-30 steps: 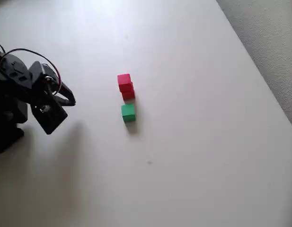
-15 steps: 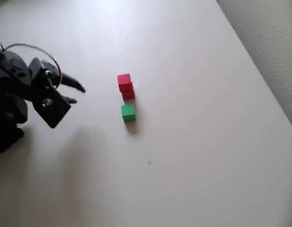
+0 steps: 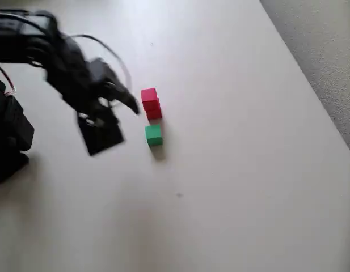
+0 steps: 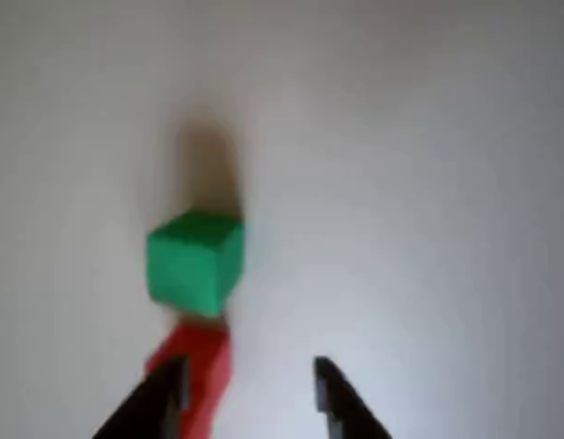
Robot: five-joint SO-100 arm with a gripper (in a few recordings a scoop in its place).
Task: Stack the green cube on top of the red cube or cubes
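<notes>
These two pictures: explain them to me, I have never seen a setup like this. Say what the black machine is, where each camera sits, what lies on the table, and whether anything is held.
The black machine is a small robot arm; its gripper is a two-finger claw. One camera looks straight down at the white table. The other rides on the wrist, so the dark fingertips show at its bottom edge. On the table sit the green cube and, right beside it, the red cubes, apparently stacked. The claw is open and holds nothing.
</notes>
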